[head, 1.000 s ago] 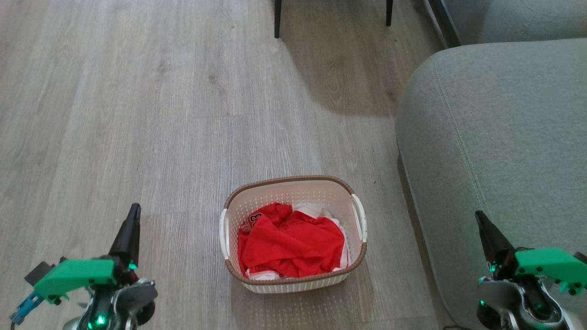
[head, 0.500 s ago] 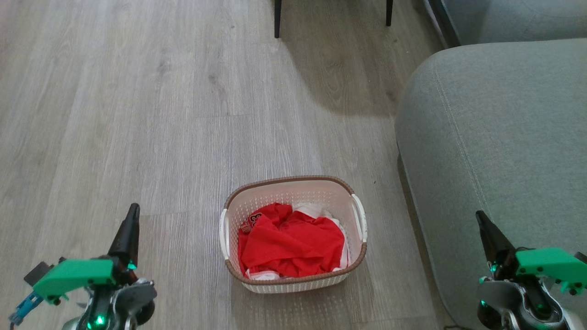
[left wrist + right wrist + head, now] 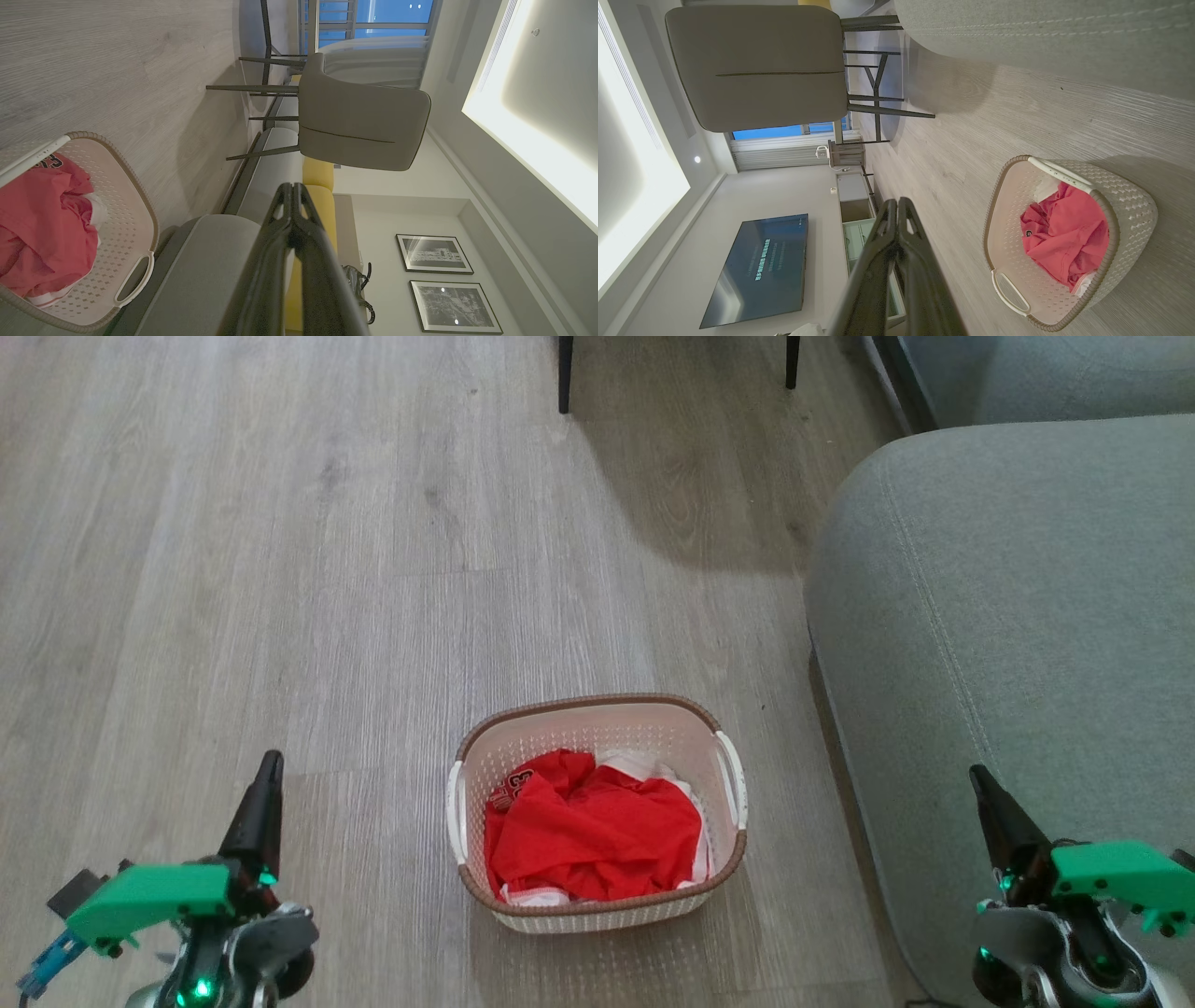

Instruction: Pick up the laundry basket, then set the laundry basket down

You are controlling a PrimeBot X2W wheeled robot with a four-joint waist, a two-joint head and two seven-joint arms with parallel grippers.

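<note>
The laundry basket point(image 3: 597, 723) stands on the wood floor at lower centre of the head view, cream-white and perforated with a brown rim and white side handles. Red and white clothes point(image 3: 593, 835) fill it. My left gripper point(image 3: 269, 767) is shut and empty, well to the basket's left. My right gripper point(image 3: 977, 777) is also shut and empty, to the basket's right in front of the sofa. The left wrist view has the basket point(image 3: 126, 219) at lower left beside the shut gripper point(image 3: 293, 187). In the right wrist view the basket point(image 3: 1134, 205) lies right of the shut gripper point(image 3: 896, 203).
A grey sofa point(image 3: 1027, 635) rises close on the basket's right. Dark chair legs point(image 3: 565, 373) stand at the far edge of the floor; the grey chair point(image 3: 359, 126) shows in both wrist views. Open wood floor point(image 3: 280, 569) stretches left and ahead.
</note>
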